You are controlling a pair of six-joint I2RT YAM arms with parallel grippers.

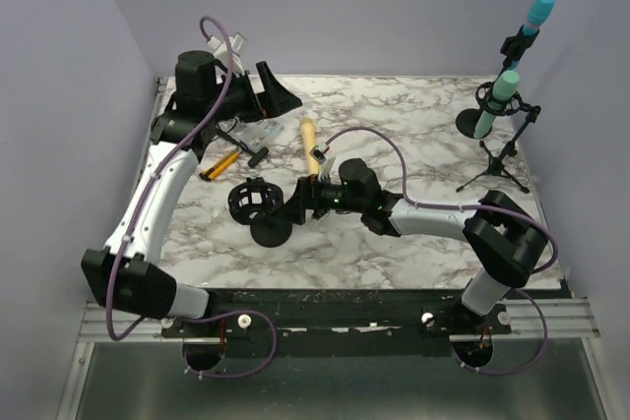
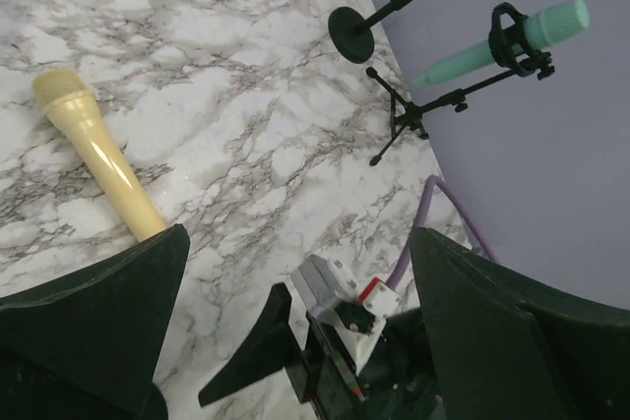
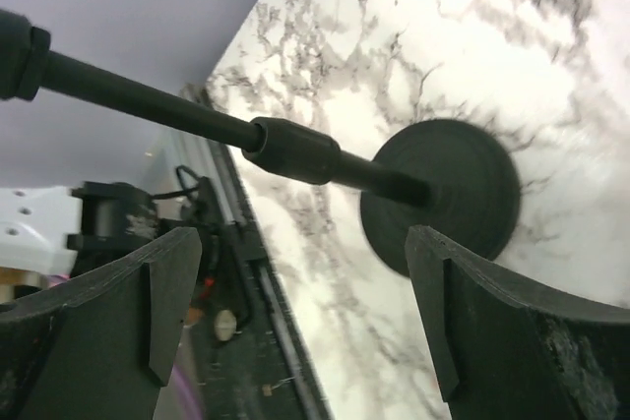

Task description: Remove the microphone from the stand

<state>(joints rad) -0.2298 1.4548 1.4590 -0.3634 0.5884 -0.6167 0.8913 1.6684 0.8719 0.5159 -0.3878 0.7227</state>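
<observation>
Knocking over the empty stand (image 1: pixel 268 211) is the risk if the right gripper (image 1: pixel 303 196), fingers spread wide around its pole (image 3: pixel 295 150), swings sideways toward the cream microphone (image 1: pixel 309 140) lying on the table (image 1: pixel 413 105) nearby, while the left gripper (image 2: pixel 295 238) hangs open.

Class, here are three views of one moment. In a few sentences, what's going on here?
The right gripper is open, close to the pole of a black stand but not gripping it; the stand's shock mount looks empty. A cream microphone lies flat on the marble table, apart from that stand. The left gripper hangs open at the back left, holding nothing. Two teal microphones sit in stands at the far right.
</observation>
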